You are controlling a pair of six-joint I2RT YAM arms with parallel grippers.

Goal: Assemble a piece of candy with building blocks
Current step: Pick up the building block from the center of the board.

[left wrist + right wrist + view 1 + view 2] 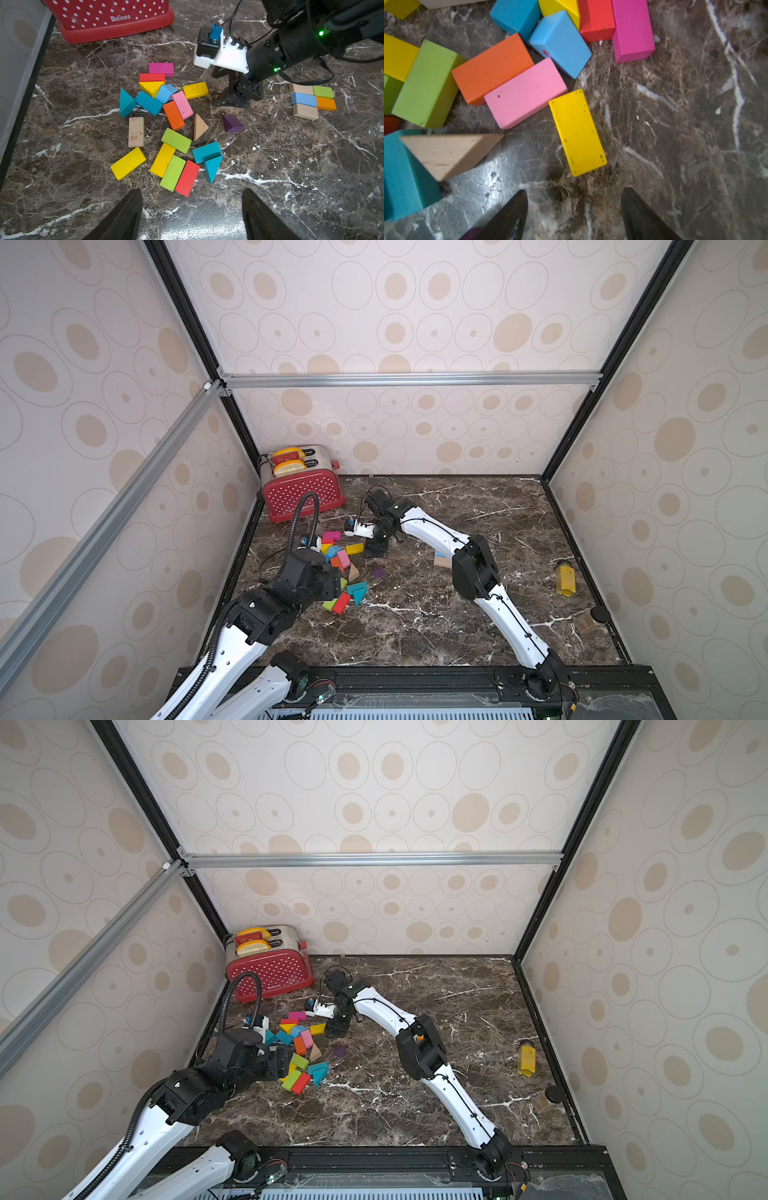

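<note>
Right arm: stretched across the marble tabletop (pixel 498 531) to the far edge of the pile, with the wrist bent so the right claw (pixel 375 549) points down at the stone.
Right claw: jaws apart with nothing between them. I cannot tell whether the tips touch the table.
Left arm: elbow folded and wrist high, with the left claw (pixel 191 191) angled forward and down.
Left claw: jaws apart and empty.
Building blocks (pixel 173 115): a loose heap of painted bricks and wedges, many touching, lying ahead of the left claw and beside the right claw.
Yellow brick (pixel 577 133): lies flat just ahead of the right claw's tips, with one corner by a pink brick (pixel 525 93).
Purple wedge (pixel 231 123): apart from the heap, just beside the right claw.
Red brick (pixel 187 178): the block nearest the left claw, its side against a green brick (pixel 172 173).
Built cluster (pixel 311 101): wood, green, blue, orange and wood bricks packed edge to edge, on the side of the right claw away from the heap.
</note>
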